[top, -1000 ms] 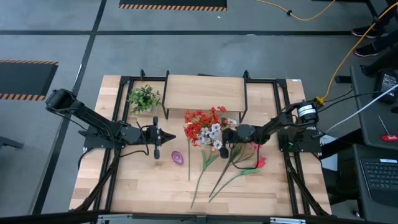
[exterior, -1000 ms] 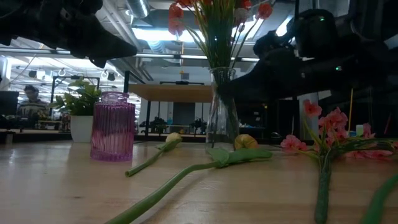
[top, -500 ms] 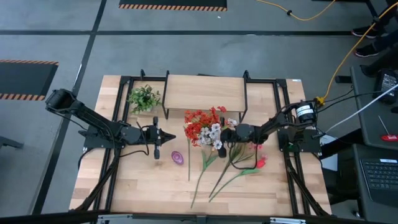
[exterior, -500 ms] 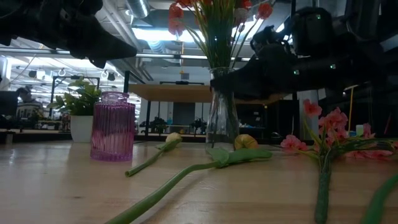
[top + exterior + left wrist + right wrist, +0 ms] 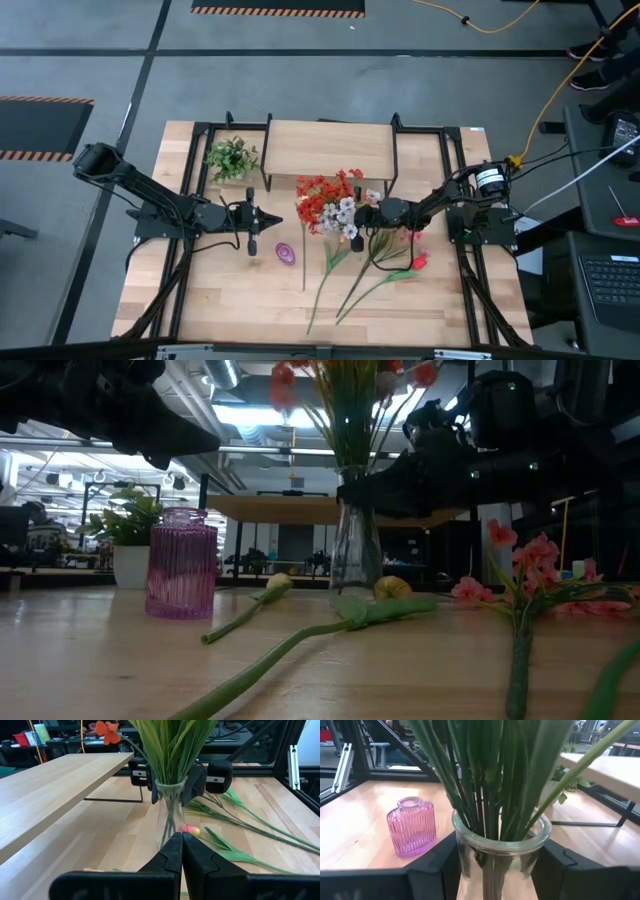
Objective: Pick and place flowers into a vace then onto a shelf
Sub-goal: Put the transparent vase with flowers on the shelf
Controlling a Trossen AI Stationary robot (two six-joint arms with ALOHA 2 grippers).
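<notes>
a clear glass vase is seen standing on the table, just in front of the shelf, and a bunch of flowers with red and white blooms is already placed in it. so one part of the task is judged as done. some more flowers are left on the table: several long green stems lie to the near right of the vase, with a pink spray and a red tulip among them. the shelf top is not yet used by the vase.

the right gripper is placed around the neck of the vase, one finger at each side of the glass; the fingers are closed on it and the glass is already pressed. the lifting of the vase onto the shelf is judged to be the step in hand, though loose flowers remain.

the left gripper is held to the left of the vase, apart from it, with its fingers pressed together and nothing between them. a small purple vase stands empty nearby, and a green leafy plant is at the far left.
</notes>
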